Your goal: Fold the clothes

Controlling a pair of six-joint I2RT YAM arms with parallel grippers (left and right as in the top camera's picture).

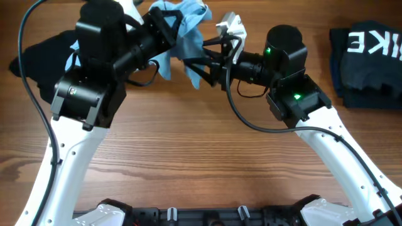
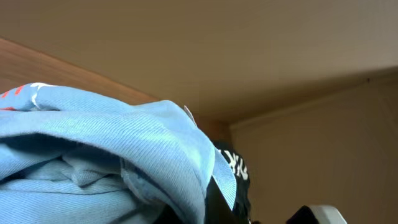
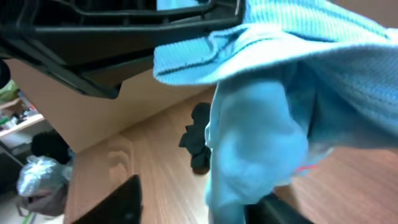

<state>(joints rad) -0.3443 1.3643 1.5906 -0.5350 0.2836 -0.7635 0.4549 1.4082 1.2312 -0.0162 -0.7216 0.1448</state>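
The clothes, a light blue shirt (image 1: 188, 24), hang bunched above the far middle of the table. My left gripper (image 1: 169, 28) is shut on its upper part. In the left wrist view the blue cloth (image 2: 112, 149) fills the lower left and hides the fingers. My right gripper (image 1: 190, 64) reaches in from the right at the shirt's hanging lower part. In the right wrist view its jaws (image 3: 196, 208) stand apart, and a drooping fold of the shirt (image 3: 261, 143) hangs between them, close to the right finger (image 3: 280, 214).
A black garment (image 1: 34, 53) lies at the far left, partly under the left arm. A folded navy garment with white letters (image 1: 367, 56) sits at the far right. A small white mount (image 1: 231, 26) is part of the right gripper. Bare wooden tabletop (image 1: 201, 157) spreads in front.
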